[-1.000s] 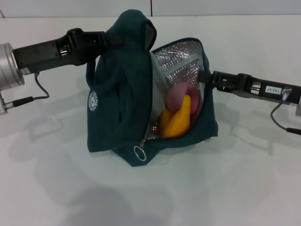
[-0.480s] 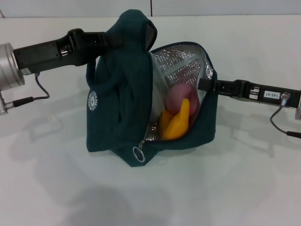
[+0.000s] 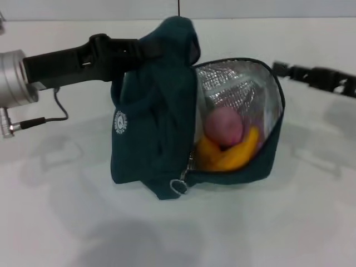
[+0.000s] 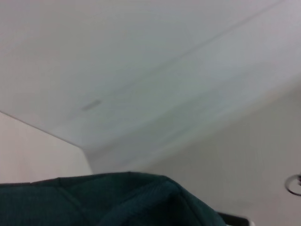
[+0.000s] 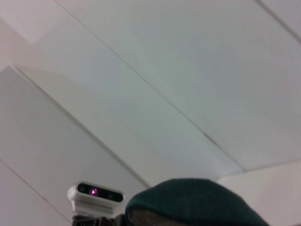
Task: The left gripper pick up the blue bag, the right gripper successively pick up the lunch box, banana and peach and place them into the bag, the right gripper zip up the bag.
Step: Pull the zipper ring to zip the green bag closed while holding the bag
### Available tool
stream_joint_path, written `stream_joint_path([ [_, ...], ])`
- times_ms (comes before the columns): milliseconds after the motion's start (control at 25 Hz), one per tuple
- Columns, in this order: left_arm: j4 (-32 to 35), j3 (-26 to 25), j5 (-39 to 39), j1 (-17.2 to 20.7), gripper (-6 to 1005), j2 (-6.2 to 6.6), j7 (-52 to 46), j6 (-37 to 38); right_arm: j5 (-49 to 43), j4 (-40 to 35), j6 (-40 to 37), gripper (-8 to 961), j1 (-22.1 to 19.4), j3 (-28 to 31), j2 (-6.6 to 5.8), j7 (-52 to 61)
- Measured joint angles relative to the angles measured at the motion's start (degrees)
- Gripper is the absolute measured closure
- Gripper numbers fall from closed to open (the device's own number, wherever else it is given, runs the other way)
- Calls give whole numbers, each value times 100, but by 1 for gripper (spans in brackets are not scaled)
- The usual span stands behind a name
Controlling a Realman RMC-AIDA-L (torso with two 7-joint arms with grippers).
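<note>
The left gripper is clamped on the raised top of the one blue bag, which stands on the table. Inside its open foil-lined mouth lie one peach and one banana. The right gripper is just beside the bag's right rim, apart from it; whether its fingers are parted cannot be told.

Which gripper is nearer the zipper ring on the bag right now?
Left. The left gripper grips the top of the blue bag, above the zipper ring at its lower front. The right gripper is off the bag, beyond its open edge.
</note>
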Motion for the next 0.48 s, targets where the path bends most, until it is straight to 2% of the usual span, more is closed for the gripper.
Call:
stream_joint_path([
  [160,-165,9,17,-161,957,-33,-24,42,2,-271,-143,954,-100,199,-89,82],
  [360,-222,15,47,-182,957,-19,17,-246,-1,-189,-263,947,-120,225,-185,168],
  [480,-222,17,48,-162,957,-5,21,-293,-31,33,-280,943,-163,217,-193,245],
])
